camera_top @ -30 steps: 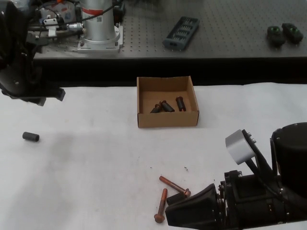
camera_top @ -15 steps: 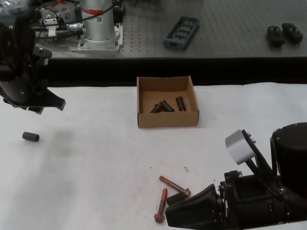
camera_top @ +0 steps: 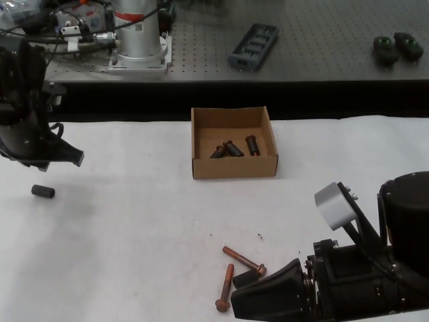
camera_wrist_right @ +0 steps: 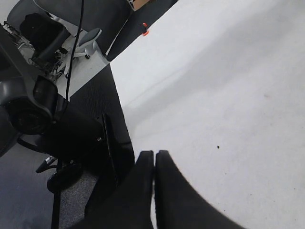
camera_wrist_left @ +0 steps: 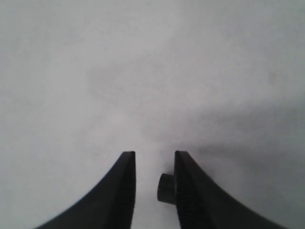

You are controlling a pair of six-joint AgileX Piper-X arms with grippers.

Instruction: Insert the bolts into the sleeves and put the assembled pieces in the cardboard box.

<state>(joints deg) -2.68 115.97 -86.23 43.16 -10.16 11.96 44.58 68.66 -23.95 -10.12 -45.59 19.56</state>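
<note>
Currently: box [camera_top: 234, 168], 12 o'clock on the desk [camera_top: 134, 235], holds three assembled pieces [camera_top: 232, 148]. One sleeve [camera_top: 43, 191], loose, lies at 9 o'clock. Two bolts [camera_top: 241, 258] lie just beside each other at 6 o'clock. Left gripper [camera_wrist_left: 154, 153], fingers spread, hangs near the sleeve, at its 12 o'clock. Right gripper [camera_wrist_right: 155, 155], fingers pressed together on nothing, sits at 5 o'clock of the bolts.

The cardboard box [camera_top: 234, 168] sits mid-bench on the sheet [camera_top: 134, 228]; three assembled pieces [camera_top: 232, 148] lie inside it, side by side; two bolts [camera_top: 242, 259] lie close together in front of the box, near the front edge; a sleeve [camera_top: 43, 191] lies alone far to the left, with the left gripper [camera_wrist_left: 155, 153] over it; a tray [camera_top: 253, 43] lies on the table [camera_top: 322, 40] behind.
</note>
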